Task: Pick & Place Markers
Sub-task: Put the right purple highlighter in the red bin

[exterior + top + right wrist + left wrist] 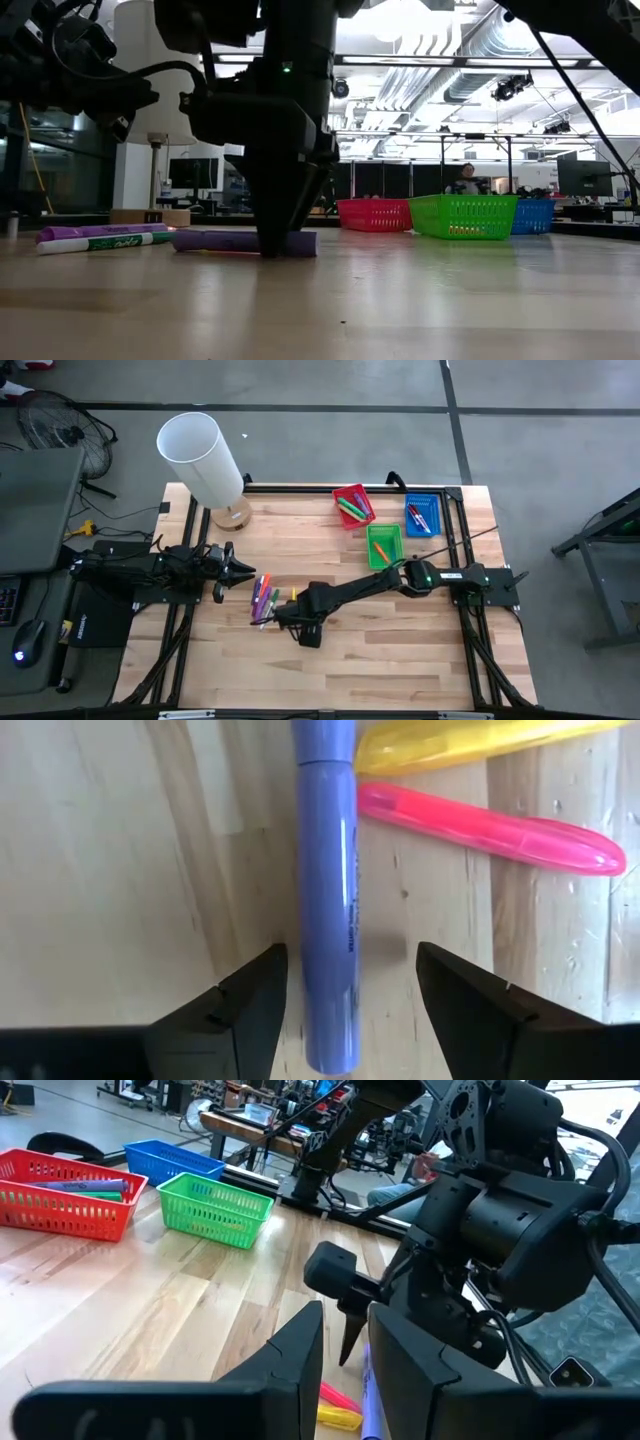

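The right gripper (350, 990) is held low over the middle of the tabletop (400, 650), its fingers spread wide on either side of a purple marker (327, 900) that lies flat between them and is not yet clasped; the straddling pose is judged to be the line-up for a pinch across the barrel. A pink marker (490, 828) and a yellow marker (470, 742) are seen touching or just beside the purple one, which probably explains the straight-down approach. The remaining loose markers (263, 598) are clustered left of the tabletop's centre, while the red tray (353, 506), green tray (385, 545) and blue tray (423, 516) are set near the far right corner, several pens already inside the red and blue ones. The left gripper (240, 570) is parked near the left edge, fingers partly apart and empty. Only the right wrist view reveals the gap on each side of the barrel; the low view shows the fingertips down at the wood.
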